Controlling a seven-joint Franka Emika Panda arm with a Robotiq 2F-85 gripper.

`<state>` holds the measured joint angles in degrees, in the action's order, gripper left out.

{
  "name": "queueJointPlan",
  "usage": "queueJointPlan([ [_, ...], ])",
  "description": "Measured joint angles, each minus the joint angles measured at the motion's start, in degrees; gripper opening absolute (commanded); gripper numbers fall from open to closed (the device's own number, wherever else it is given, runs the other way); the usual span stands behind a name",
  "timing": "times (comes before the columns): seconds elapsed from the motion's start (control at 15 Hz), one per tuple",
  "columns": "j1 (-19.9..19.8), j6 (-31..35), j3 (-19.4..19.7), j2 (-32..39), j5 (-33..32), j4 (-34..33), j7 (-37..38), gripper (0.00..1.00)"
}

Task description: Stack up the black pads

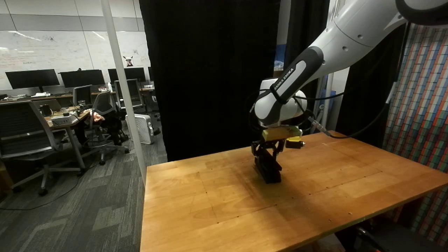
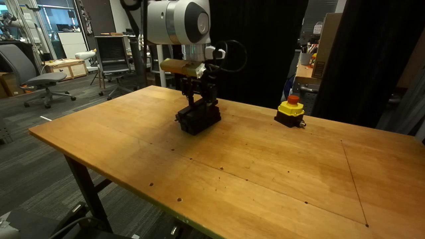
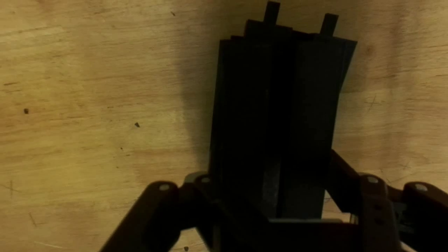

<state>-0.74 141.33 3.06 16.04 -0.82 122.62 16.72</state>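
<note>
A grey carpet floor (image 1: 101,217) and a wooden table (image 1: 196,199) fill the lower part of an exterior view. Behind them a whiteboard (image 1: 80,52), a row of monitors (image 1: 32,78) and office chairs (image 1: 28,127) take up the upper and middle left of the frame, and a black curtain (image 1: 213,77) hangs at top centre. A white box fan (image 1: 142,129) stands next to a pale pole (image 1: 122,77), left of the curtain.

The robot arm (image 1: 336,45) comes in from the upper right of that frame, and its gripper (image 2: 201,102) points down at the black pads (image 2: 199,121), which stand together in a stack on the table, near the centre in both exterior views.

In the wrist view the pads run from the top of the frame down to the gripper, a little right of centre. Two long faces show side by side with a darker strip between them; the top ends are uneven, and two narrow tabs (image 3: 271,13) stick up there. The pads are too dark to count. The fingers (image 3: 346,189) stand apart, one on each side of the stack; whether they squeeze it or only straddle it, I cannot tell.

A yellow and black box (image 2: 291,111) with a red button (image 2: 293,100) sits at the right of an exterior view, well apart from the pads
</note>
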Motion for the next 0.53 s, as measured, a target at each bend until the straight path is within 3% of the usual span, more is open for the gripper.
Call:
queueJointPlan([
  [0.07, 0.0, -0.2, 0.0, 0.0, 0.1, 0.0, 0.0, 0.46],
  [0.13, 0.0, -0.3, 0.0, 0.0, 0.1, 0.0, 0.0, 0.65],
  [0.2, 0.0, -0.4, 0.0, 0.0, 0.1, 0.0, 0.0, 0.93],
  [0.33, 0.0, -0.8, 0.0, 0.0, 0.4, -0.1, 0.0, 1.00],
  [0.53, 0.0, -1.5, 0.0, 0.0, 1.3, -0.4, 0.0, 1.00],
])
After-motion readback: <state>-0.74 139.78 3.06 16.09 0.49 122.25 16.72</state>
